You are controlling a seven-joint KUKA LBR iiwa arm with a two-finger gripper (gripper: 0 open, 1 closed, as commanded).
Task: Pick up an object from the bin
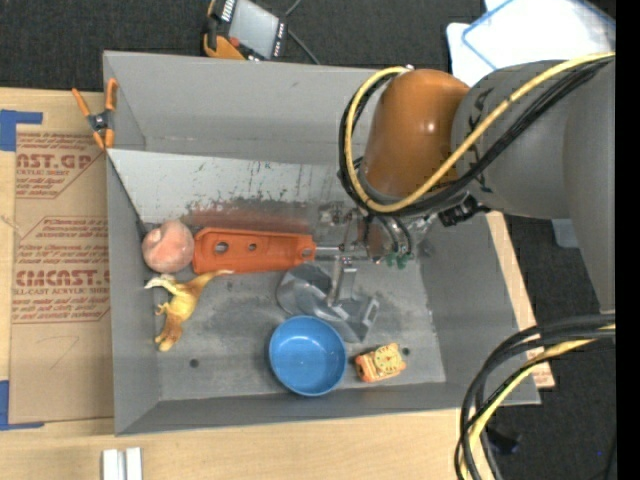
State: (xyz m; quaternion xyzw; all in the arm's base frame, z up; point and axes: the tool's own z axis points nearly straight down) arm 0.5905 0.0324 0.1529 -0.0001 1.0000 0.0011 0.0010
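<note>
- The hand (pixel 340 260) sits by the right end of a long orange plastic bar (pixel 250 251) in the grey metal bin (pixel 128 308); apart or together, I can't tell.
- Close by: clear plastic piece (pixel 318 298), round blue bowl (pixel 307 358).

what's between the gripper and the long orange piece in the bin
Nothing visible. The gripper is at the right end of the long orange piece. A clear plastic piece lies just below the gripper in the view, not between them; a pink ball sits at the piece's far left end.
</note>
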